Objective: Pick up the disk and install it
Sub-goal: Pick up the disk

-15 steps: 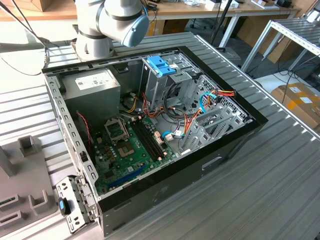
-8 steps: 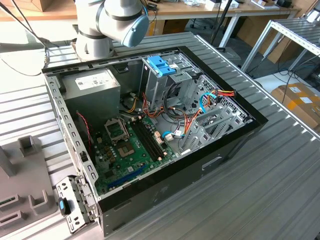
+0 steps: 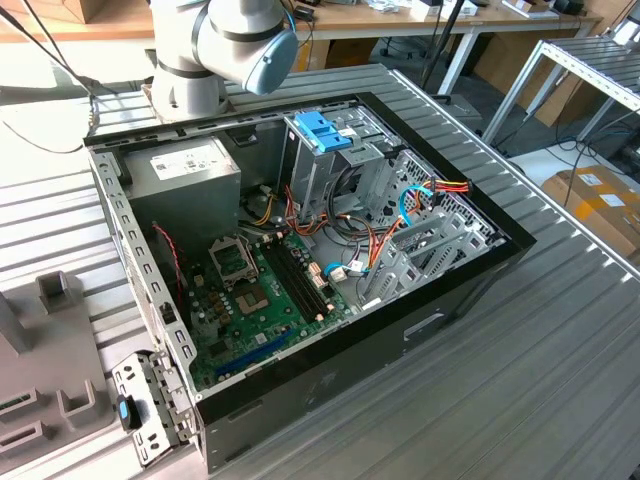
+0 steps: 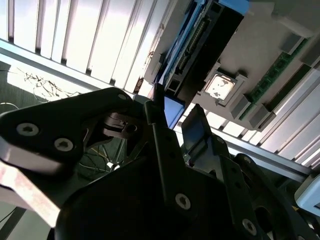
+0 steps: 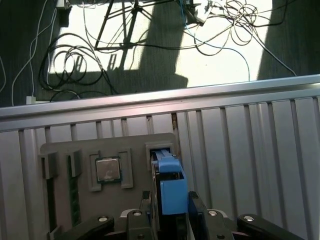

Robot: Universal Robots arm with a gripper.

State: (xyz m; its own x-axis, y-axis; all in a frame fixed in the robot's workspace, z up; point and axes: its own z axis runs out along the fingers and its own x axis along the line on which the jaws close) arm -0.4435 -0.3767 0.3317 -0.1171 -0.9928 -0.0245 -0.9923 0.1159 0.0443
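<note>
A ribbed aluminium table (image 3: 540, 330) takes up most of the exterior view. Wooden benches (image 3: 400, 20) stand beyond it, and cardboard boxes (image 3: 600, 200) sit on the floor at the exterior view's right. In the first wrist view, the floor (image 5: 150, 55) past the table edge is sunlit and strewn with loose cables (image 5: 75, 55). An open black computer case (image 3: 400, 330) lies on the table with its motherboard (image 3: 260, 290) exposed. The arm (image 3: 225, 45) rises at the far edge behind the case, a blue-capped joint facing the camera. In both wrist views a grey tray (image 5: 65, 150) rests on the ribbed surface. The disk (image 5: 172, 187) stands on edge in one of the tray's slots, blue rail uppermost. The gripper (image 5: 172, 200) straddles that rail and is part open, not gripping the disk. A processor chip (image 5: 107, 170) sits in the neighbouring recess.
</note>
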